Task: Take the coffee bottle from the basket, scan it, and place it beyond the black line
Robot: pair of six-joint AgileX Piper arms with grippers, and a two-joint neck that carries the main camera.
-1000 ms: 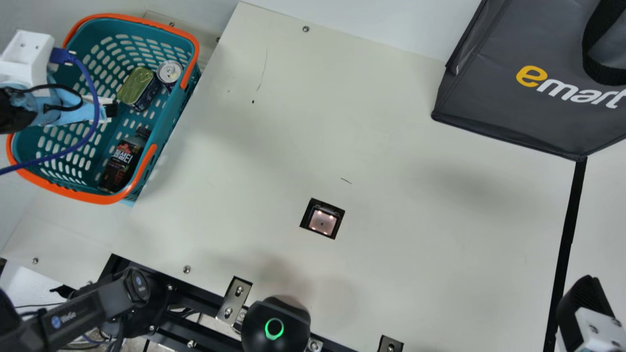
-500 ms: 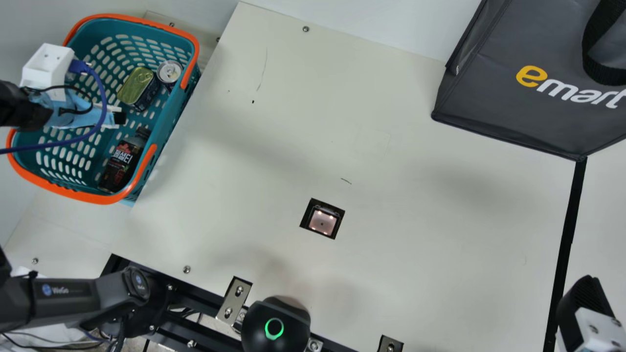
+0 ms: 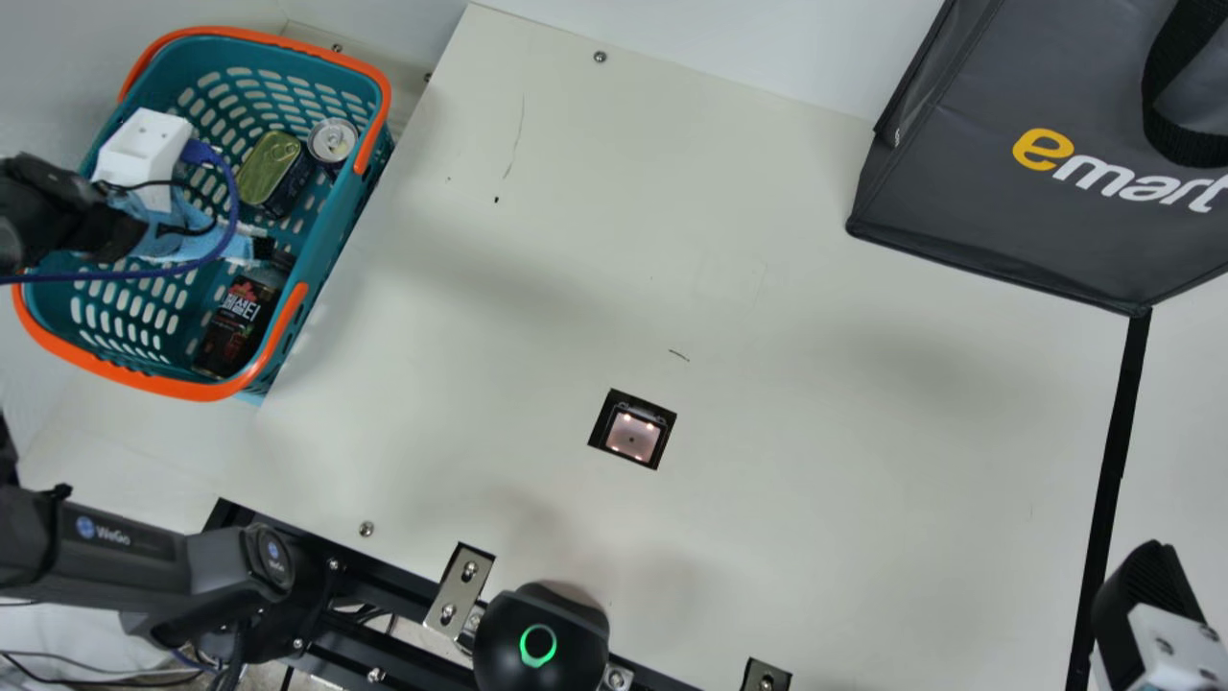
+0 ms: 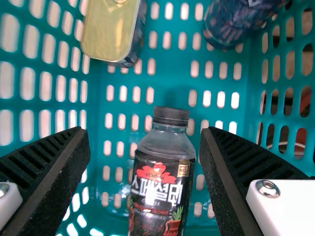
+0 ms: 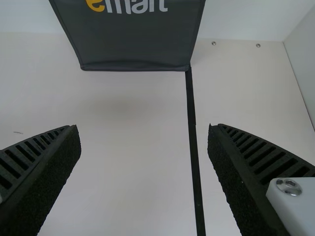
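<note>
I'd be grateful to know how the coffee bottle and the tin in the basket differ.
The coffee bottle is long and narrows to its neck; the tin is short and boxy with rounded corners. The bottle has a black cap, the tin a gold-green lid. The bottle lies with its label showing, while the tin has its lid facing up. Both are in the teal basket.

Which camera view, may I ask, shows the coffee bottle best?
The left wrist view: the coffee bottle appears largest there, its cap and label clear, though its base is cut off. The main view shows it smaller, lying in the basket. The right wrist view looks toward the bag and black line.
</note>
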